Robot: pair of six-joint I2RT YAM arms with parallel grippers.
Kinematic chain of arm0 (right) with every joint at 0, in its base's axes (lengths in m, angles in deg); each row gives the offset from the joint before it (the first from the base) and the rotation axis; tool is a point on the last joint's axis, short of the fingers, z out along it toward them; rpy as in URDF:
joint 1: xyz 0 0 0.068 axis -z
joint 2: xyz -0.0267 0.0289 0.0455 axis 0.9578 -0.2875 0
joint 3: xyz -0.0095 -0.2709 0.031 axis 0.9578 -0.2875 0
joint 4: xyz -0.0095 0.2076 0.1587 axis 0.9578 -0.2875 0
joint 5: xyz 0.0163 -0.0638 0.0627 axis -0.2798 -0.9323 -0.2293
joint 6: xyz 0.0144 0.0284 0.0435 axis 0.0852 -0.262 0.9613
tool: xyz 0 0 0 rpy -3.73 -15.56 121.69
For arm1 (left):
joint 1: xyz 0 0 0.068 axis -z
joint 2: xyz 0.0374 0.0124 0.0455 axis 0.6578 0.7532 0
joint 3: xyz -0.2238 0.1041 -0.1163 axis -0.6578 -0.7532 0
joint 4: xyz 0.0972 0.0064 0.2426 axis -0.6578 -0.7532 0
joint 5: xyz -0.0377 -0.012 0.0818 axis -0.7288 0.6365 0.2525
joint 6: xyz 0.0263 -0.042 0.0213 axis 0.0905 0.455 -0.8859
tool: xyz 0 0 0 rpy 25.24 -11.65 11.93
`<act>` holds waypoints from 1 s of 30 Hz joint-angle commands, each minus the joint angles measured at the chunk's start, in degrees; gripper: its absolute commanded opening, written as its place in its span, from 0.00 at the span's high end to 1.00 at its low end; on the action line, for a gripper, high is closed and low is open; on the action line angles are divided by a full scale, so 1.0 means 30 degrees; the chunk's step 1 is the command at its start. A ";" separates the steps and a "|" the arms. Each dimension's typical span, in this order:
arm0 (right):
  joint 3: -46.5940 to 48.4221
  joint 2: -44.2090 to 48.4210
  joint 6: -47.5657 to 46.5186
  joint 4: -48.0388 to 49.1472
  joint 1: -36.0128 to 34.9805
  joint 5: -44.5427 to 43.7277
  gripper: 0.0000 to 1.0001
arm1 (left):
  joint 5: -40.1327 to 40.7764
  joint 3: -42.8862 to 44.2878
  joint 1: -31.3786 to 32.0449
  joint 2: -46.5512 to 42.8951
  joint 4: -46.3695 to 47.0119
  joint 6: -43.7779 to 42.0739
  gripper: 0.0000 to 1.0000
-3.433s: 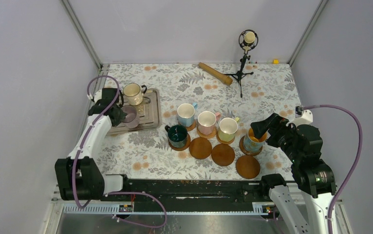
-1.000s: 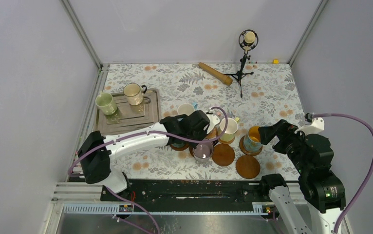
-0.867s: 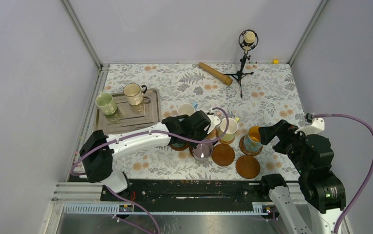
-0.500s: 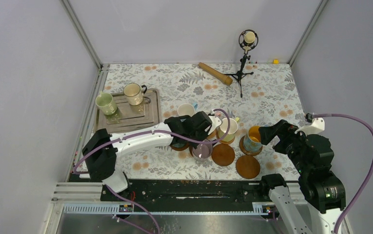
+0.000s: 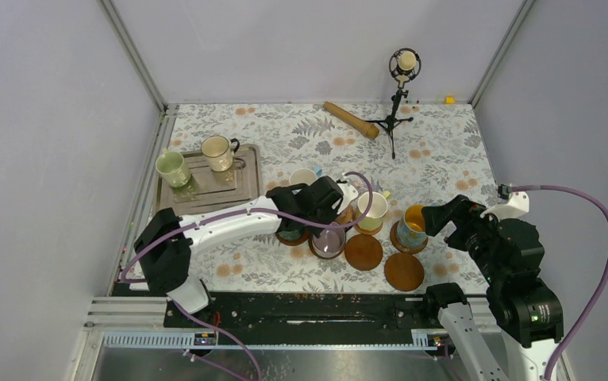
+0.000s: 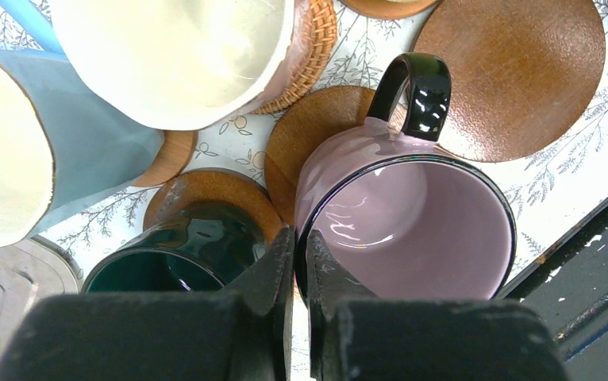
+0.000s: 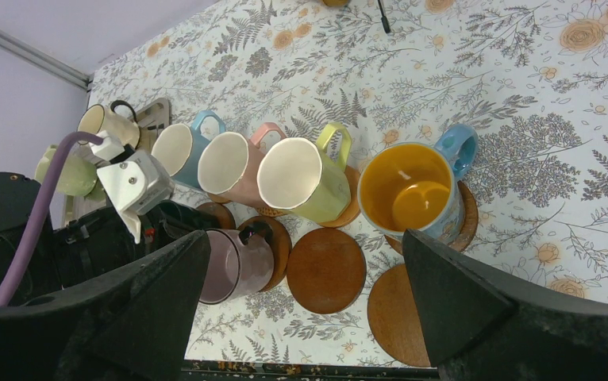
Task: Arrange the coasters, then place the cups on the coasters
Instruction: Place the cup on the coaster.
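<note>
Table: a floral-print table [image 5: 459,151] with both arms bolted at its near edge.
Tray: the grey tray [image 5: 239,187] sits at the far left, carrying a light green mug [image 5: 172,168] and a beige mug [image 5: 217,152].
Right arm: the right gripper [image 5: 434,216] hangs with its jaws spread wide and nothing between them, just beside the blue mug [image 7: 408,190] with the yellow inside.
Left arm: the left gripper [image 6: 298,242] is clenched on the rim of the mauve mug [image 6: 408,230], one finger inside the wall and one outside.
Held cup: upright over a brown coaster [image 6: 309,131] in the front row, black handle pointing away from the gripper. Whether its base rests on the disc cannot be told.
Placed cups: dark green mug [image 6: 182,254], light blue mug [image 7: 175,147], pink mug [image 7: 229,163], cream mug [image 7: 297,181] and the blue mug each stand on a coaster.
Open spots: two bare coasters [image 7: 326,270] [image 7: 400,313] lie to the right of the held cup.
</note>
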 commanded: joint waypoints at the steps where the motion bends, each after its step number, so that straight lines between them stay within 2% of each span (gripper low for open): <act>1: 0.0167 0.0127 -0.0256 0.0421 -0.0108 -0.0463 0.01 | -0.0216 0.1280 -0.0270 -0.0232 0.1676 -0.0169 1.00; 18: 0.0228 0.0134 -0.0424 0.0443 -0.0093 -0.0598 0.01 | -0.0369 0.1226 -0.0687 0.0295 0.2046 -0.0102 1.00; 25: 0.0198 0.0129 -0.0485 0.0459 -0.0115 -0.0607 0.01 | -0.0360 0.1233 -0.0727 0.0480 0.2178 0.0013 0.91; 30: 0.0126 0.0131 -0.0632 0.0440 -0.0121 -0.0642 0.01 | -0.0435 0.1471 -0.0749 0.0223 0.1800 0.0065 0.80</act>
